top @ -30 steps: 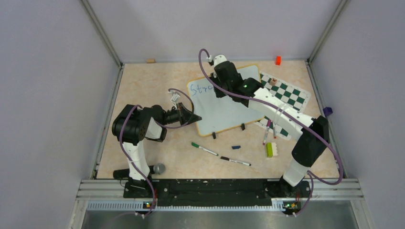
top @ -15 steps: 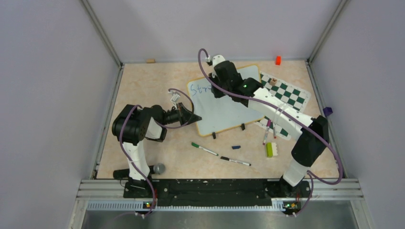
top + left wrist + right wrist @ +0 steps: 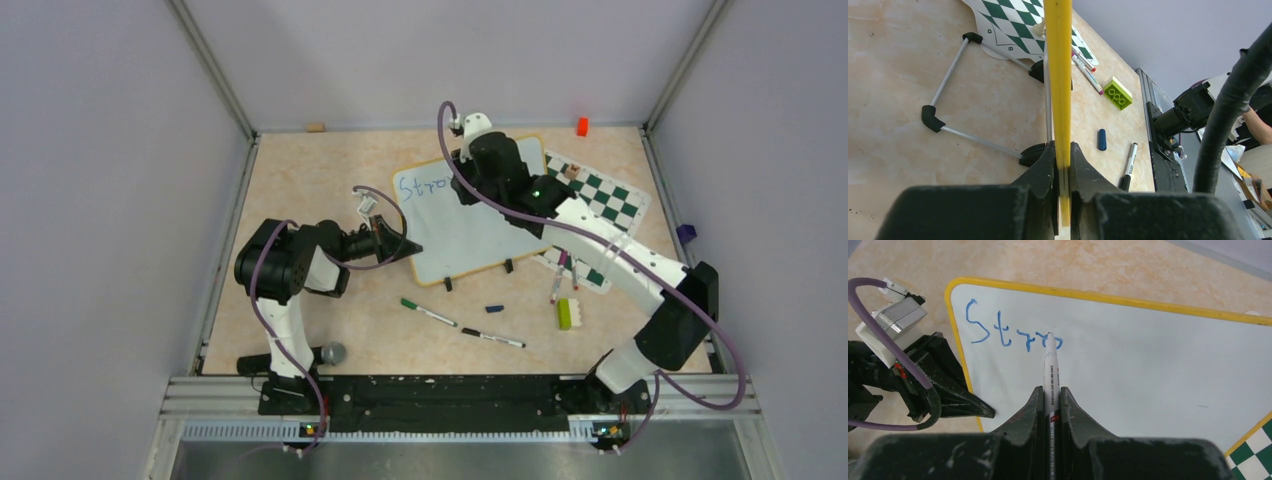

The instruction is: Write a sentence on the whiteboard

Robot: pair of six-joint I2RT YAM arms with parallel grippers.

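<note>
Left gripper: jaws clamped edge-on over the left edge of the whiteboard, which sits propped near the far edge of the surface, centre. Right gripper: jaws closed on a marker, tip at the sentence, which reads "Stro" in the board's top-left corner. The board looks light, stiff and slick-faced, likely to skid under pen pressure. That edge is the place to hold it.

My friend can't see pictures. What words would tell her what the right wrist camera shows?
The right gripper holds a white marker, its tip at the end of blue letters reading "Stro" on a yellow-rimmed whiteboard. At the left, the left gripper clamps the board's edge. A green-and-white chessboard corner peeks in at lower right.
</note>
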